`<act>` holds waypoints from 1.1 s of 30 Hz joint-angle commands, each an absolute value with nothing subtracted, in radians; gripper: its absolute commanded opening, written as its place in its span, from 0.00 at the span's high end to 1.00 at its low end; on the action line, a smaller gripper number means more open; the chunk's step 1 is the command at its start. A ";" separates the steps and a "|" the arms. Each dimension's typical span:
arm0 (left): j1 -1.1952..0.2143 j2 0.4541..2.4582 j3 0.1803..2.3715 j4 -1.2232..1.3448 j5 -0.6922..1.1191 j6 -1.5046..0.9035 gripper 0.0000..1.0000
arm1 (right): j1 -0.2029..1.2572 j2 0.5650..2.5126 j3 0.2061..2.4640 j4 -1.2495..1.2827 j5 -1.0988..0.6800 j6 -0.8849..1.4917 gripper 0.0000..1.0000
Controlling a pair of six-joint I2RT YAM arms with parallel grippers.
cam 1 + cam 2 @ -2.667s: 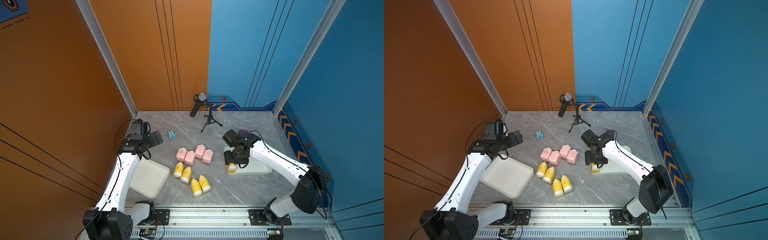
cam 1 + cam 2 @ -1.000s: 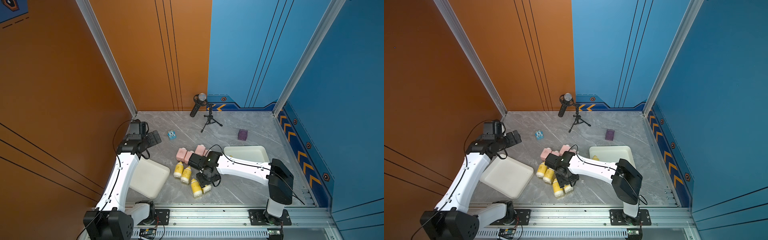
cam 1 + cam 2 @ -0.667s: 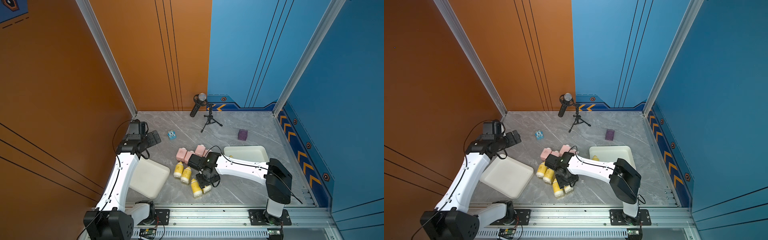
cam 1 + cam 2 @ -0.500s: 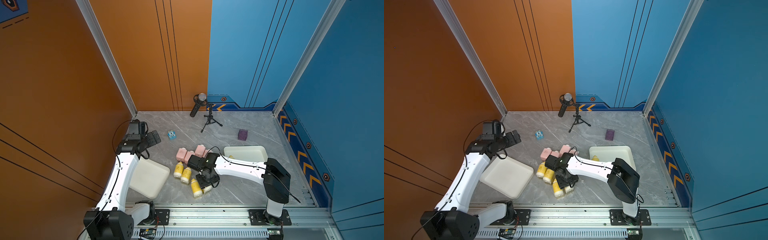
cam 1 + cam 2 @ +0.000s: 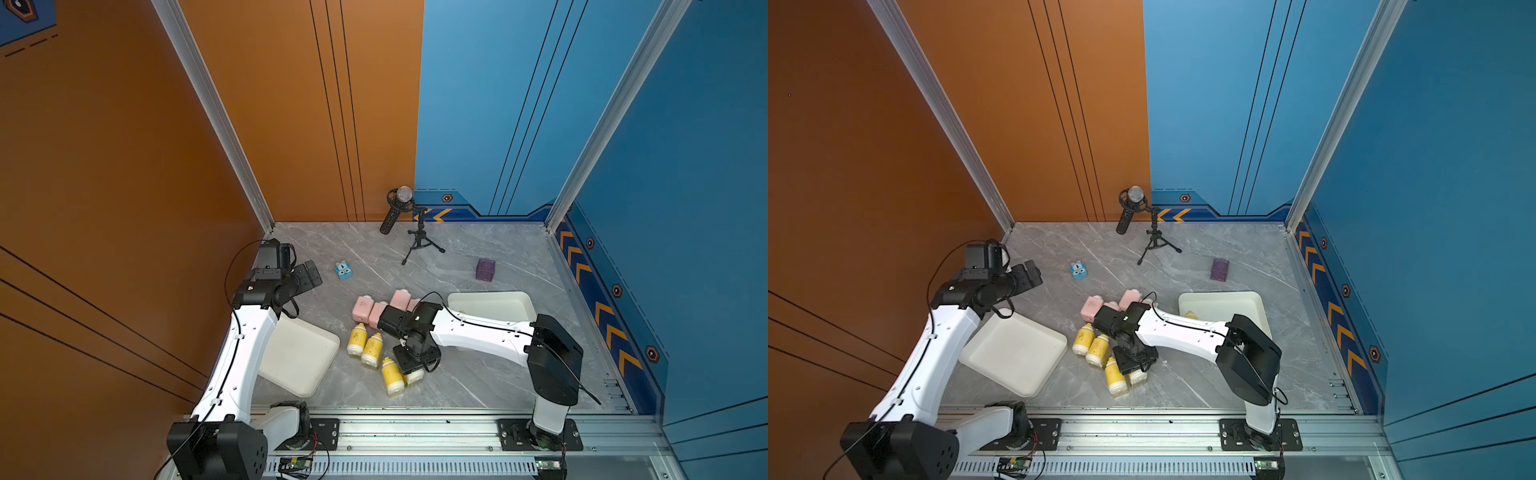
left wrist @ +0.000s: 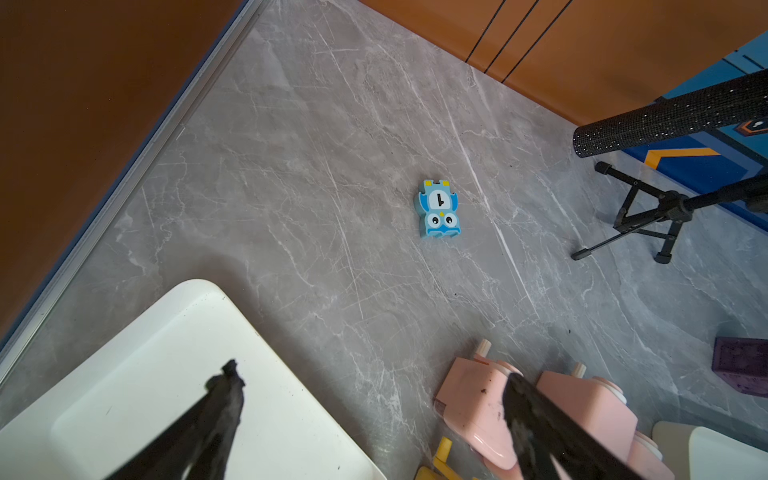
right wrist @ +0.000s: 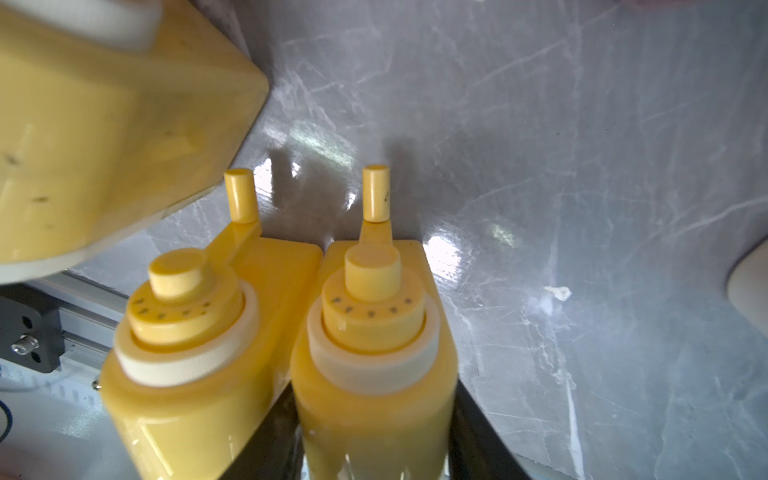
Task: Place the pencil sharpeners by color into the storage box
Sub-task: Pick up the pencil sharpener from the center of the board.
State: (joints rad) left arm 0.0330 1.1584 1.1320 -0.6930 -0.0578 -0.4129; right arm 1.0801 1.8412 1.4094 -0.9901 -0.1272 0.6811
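**Arms and picture edges hid much of the pile.**

In both top views the right arm (image 5: 478,332) lay across the pink sharpeners (image 5: 362,308) and the near wall of the white box (image 5: 490,299). The right gripper (image 5: 413,365) covered one yellow sharpener (image 5: 415,377) save its white end. In the right wrist view that sharpener and its neighbour (image 7: 187,395) ran off the edge, and a third yellow one (image 7: 104,124) was blurred and cut by the corner. In the left wrist view the purple cube (image 6: 742,365), microphone (image 6: 665,120) and white tray (image 6: 145,374) were cut off. A finger (image 6: 536,424) of the left gripper (image 6: 370,372) masked part of two pink sharpeners.
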 commanded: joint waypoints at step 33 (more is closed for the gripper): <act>0.040 1.158 1.119 -0.704 -0.023 -0.423 0.02 | 0.442 1.469 1.506 -1.351 0.058 0.372 0.68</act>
State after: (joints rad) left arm 0.0330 1.1584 1.1320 -0.6930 -0.0429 -0.4164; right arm 0.4839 1.4521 1.4990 -1.3159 0.0353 0.4400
